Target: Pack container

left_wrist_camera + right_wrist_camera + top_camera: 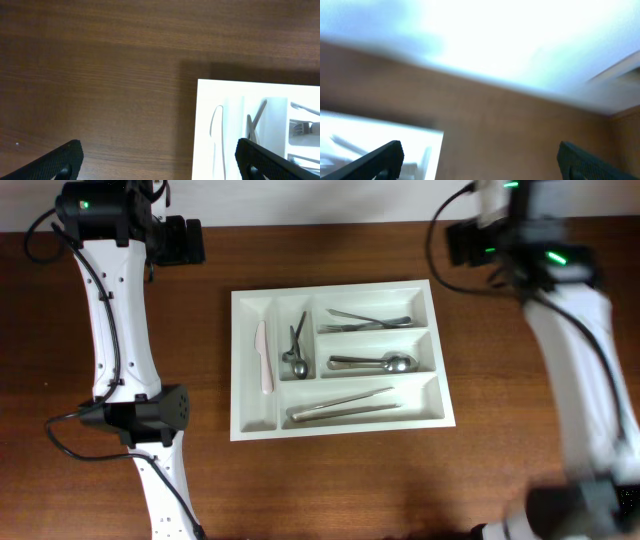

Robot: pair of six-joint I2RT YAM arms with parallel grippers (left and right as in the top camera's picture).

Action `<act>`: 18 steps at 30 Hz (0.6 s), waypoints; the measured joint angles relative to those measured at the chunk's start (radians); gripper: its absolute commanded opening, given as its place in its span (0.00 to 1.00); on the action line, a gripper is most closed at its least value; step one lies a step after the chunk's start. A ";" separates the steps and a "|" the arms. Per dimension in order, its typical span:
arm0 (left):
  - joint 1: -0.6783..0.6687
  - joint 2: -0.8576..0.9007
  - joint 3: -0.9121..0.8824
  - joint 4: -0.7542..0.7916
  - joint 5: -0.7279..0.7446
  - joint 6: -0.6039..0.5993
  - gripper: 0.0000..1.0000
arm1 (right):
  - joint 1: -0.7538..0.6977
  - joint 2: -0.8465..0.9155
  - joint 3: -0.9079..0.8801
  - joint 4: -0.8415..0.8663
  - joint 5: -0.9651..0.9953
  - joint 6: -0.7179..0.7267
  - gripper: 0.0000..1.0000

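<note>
The container, a white five-compartment cutlery tray (241, 370), lies in the middle of the wooden table. It holds a white plastic knife (265, 358), small metal pieces (296, 350), forks (365, 321), spoons (372, 363) and knives (342, 406). My left gripper (190, 242) is open and empty at the far left, above the table and apart from the tray; its wrist view shows wide-spread fingers (159, 162) and the tray's corner (205, 130). My right gripper (460, 242) is open and empty at the far right; its wrist view (479, 160) is blurred, with the tray (380, 135) at lower left.
The left arm (115, 320) runs along the table's left side, with a black joint (150, 412) level with the tray's front left corner. The right arm (580, 350) runs along the right side. The table's far edge (320, 224) lies behind the tray.
</note>
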 measured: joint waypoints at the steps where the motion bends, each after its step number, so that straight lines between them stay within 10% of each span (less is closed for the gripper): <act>1: 0.000 0.000 0.000 0.000 0.000 0.000 0.99 | 0.000 -0.073 0.003 0.003 0.000 0.000 0.99; 18: 0.000 0.000 0.000 0.000 0.000 0.000 0.99 | 0.009 -0.813 -0.016 0.002 0.000 0.000 0.99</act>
